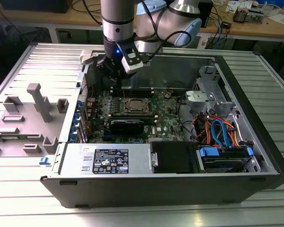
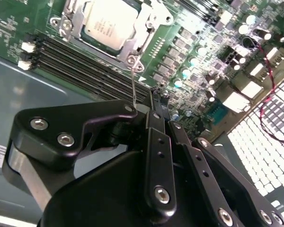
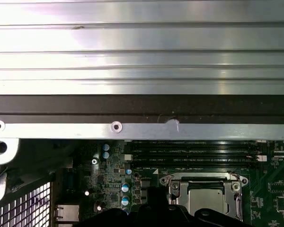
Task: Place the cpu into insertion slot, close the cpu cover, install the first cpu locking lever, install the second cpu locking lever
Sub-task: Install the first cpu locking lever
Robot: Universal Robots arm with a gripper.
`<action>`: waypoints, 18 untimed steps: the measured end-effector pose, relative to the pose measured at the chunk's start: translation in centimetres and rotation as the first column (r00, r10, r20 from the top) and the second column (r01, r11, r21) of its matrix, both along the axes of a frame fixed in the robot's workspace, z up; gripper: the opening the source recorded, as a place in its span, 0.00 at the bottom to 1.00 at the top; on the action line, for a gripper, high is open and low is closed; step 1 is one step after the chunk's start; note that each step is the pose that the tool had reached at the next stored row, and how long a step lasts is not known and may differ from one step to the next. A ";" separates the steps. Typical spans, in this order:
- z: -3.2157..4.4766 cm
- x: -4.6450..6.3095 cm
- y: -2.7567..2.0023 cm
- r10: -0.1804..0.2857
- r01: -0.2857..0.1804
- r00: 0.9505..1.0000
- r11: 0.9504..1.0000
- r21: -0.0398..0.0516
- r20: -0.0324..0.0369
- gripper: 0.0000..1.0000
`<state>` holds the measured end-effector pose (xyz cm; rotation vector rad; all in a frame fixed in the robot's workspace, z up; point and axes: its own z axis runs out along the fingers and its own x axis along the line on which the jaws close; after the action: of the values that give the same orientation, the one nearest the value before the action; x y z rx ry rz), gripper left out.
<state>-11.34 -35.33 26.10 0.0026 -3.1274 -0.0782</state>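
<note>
The gripper (image 1: 119,81) is hanging low inside the open computer case (image 1: 255,142), just beside the socket on the green motherboard (image 1: 173,113); its fingers (image 2: 157,111) are looking pressed together with nothing between them. The cpu (image 2: 109,26) is lying flat in its slot; the cpu cover (image 2: 142,28) is lying down around it; a thin lever (image 2: 133,87) is reaching from the socket corner toward the fingers.

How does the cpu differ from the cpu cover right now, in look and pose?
The cpu is a solid, pale silvery square with print on top; the cpu cover is a thin metal frame with a window. The cpu lies flat in the socket; the cpu cover lies closed around its edges. Both are silver-grey metal.
</note>
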 end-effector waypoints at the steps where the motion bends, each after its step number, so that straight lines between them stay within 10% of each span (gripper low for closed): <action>1: -0.02 0.2 0.02 0.000 0.000 1.000 1.000 0.000 0.000 0.11; 18: -0.73 2.2 0.14 0.003 -0.003 1.000 1.000 -0.003 -0.001 0.11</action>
<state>-9.12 -35.20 25.36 0.0066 -3.1269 -0.0730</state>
